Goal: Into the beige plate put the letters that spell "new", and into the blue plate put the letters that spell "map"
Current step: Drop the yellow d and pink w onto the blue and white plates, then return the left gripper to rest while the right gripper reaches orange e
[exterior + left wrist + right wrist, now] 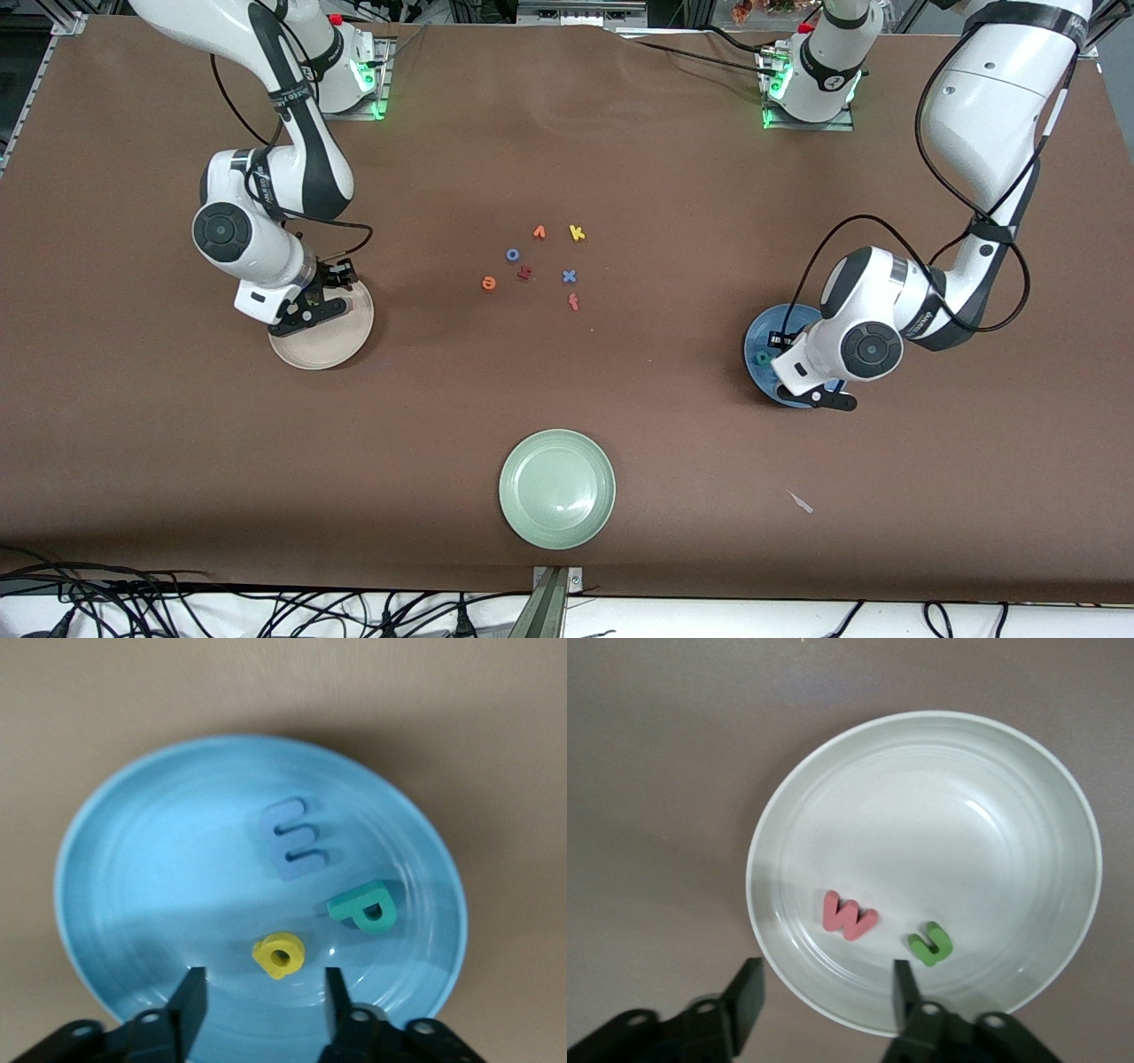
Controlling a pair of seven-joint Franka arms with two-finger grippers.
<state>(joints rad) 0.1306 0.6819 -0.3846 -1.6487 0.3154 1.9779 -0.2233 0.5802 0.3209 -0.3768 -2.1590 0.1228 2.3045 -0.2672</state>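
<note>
The beige plate (344, 341) lies toward the right arm's end of the table. In it lie a red w (848, 916) and a green n (932, 943). My right gripper (826, 988) hovers open over the plate's rim (939, 815), holding nothing. The blue plate (764, 332) lies toward the left arm's end. A blue m (294, 840), a teal p (365, 906) and a yellow a (279, 954) rest in it. Low over that plate (159, 868), my left gripper (261, 992) is open, with the yellow a just clear of its fingertips. An orange e (488, 283) lies on the table mid-way between the plates.
Around the e lie a blue o (512, 254), a yellow k (577, 233), a blue x (569, 276), a red f (573, 302) and two other small reddish letters. A pale green plate (557, 488) sits nearer the front camera. A white scrap (801, 502) lies beside it.
</note>
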